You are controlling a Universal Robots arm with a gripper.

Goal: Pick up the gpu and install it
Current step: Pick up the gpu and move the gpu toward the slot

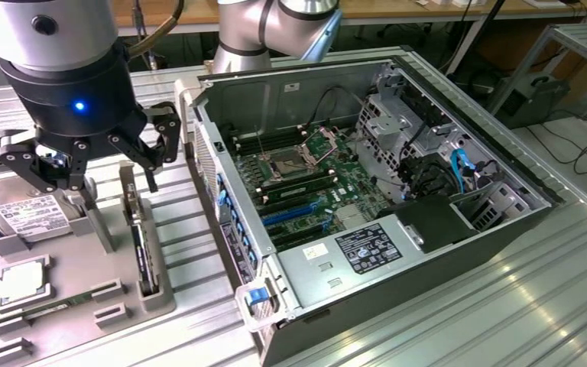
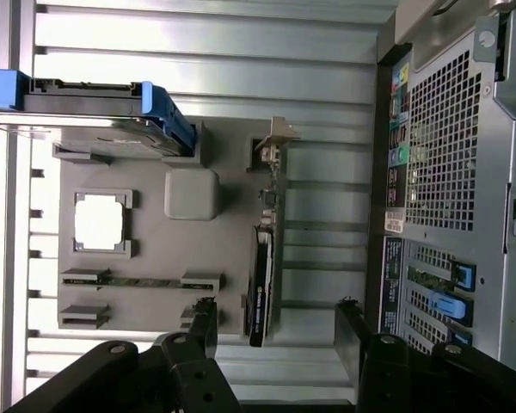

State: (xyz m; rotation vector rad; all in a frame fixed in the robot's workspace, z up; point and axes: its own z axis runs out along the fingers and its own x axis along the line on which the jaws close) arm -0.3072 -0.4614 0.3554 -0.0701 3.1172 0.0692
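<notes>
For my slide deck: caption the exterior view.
Open tool hovers above the gpu standing edge-on in its gray holder, beside the opened computer case.

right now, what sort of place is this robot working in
Probably a workshop bench for computer assembly: an open computer case lies on a slatted metal table, and a grey tray beside it holds parts, the gpu standing on edge.

The end effector (image 1: 102, 180) is showing matte black with a blue light (image 1: 77, 105) glowing on its body, while the gpu (image 2: 261, 288) is showing a dark edge and a silver bracket against the plain grey tray (image 2: 232, 172). The computer case (image 1: 241, 103) is gleaming silver-grey, its motherboard (image 1: 326, 185) is showing green with blue slots, and the desk (image 1: 497, 306) is running in silvery ribbed stripes.
</notes>
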